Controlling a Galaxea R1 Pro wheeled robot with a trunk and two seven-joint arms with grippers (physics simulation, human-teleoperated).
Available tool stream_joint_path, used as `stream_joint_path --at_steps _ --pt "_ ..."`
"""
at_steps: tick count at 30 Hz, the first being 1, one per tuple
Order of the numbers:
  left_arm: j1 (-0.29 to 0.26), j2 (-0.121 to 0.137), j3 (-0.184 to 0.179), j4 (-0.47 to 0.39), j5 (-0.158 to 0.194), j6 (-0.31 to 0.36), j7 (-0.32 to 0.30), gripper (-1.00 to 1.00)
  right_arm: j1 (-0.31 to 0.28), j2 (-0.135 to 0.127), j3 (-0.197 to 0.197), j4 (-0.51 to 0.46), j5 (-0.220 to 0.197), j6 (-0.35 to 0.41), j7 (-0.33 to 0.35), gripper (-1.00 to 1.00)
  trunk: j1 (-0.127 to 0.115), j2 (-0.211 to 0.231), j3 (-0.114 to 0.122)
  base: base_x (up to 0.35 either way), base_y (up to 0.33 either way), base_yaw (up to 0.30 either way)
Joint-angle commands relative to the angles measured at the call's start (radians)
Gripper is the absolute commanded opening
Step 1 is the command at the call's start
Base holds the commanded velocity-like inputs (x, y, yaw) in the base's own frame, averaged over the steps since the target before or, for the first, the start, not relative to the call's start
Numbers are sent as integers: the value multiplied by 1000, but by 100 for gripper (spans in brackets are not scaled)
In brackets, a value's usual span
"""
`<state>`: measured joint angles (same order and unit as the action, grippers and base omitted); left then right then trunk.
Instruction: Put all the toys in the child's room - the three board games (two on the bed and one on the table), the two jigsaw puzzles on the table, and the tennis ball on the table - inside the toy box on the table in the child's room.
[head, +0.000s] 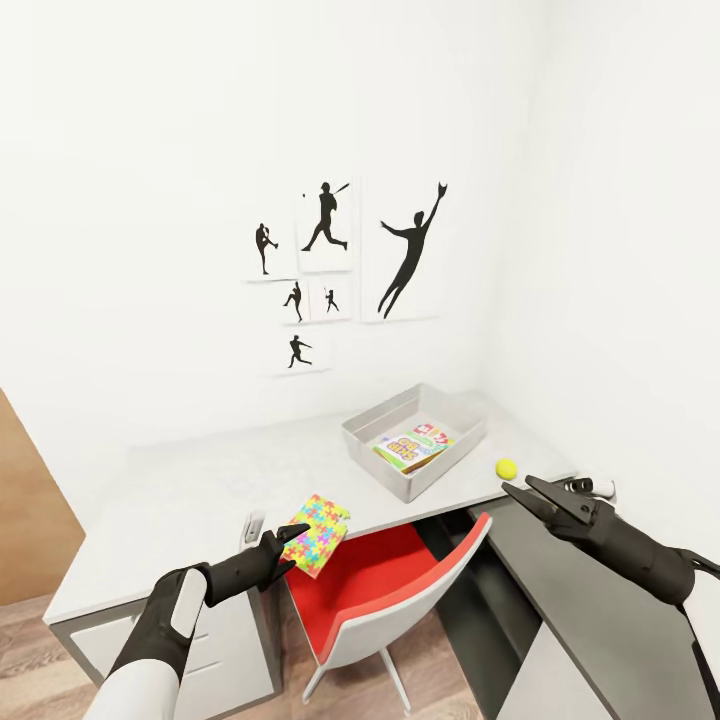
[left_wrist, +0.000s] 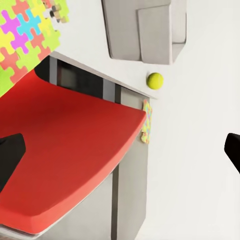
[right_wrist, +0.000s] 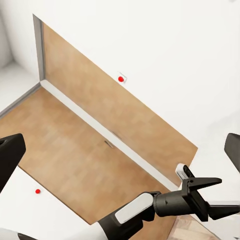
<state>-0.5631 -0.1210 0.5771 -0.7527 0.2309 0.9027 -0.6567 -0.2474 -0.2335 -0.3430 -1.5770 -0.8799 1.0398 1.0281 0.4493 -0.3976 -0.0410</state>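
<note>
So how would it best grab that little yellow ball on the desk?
Probably from straight above, fingers closing across the tennis ball's middle. It is round, so no side is better, and it sits alone on the table near the front edge, beside the toy box.

We see print on the game box lying in the bin, but we cannot read its letters.

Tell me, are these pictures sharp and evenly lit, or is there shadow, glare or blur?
Head view: sharp, soft even light, no glare; faint shadow inside the toy box, and the wall lines bend toward the picture's edges. Left wrist view: crisp tennis ball, deep shade under the table. Right wrist view: clear, bright white wall.
</note>
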Motion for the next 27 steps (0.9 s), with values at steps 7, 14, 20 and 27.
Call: stream_joint_path --at_steps 7,14,20,27 --pt "-1 -1 6 0 -4 5 -6 100 -1 0 -1 0 2 3 4 100 24 -44 -21 0 0 0" --pt "-1 0 6 0 -4 5 -6 100 -1 0 0 0 2 3 4 100 51 -93 -43 0 0 0" --pt "-1 -1 6 0 -4 5 -6 100 -1 0 0 0 2 3 4 100 74 -135 -62 0 0 0" --pt "-1 -3 5 5 -5 5 -5 100 -1 1 1 0 2 3 4 100 100 -184 -84 0 0 0"
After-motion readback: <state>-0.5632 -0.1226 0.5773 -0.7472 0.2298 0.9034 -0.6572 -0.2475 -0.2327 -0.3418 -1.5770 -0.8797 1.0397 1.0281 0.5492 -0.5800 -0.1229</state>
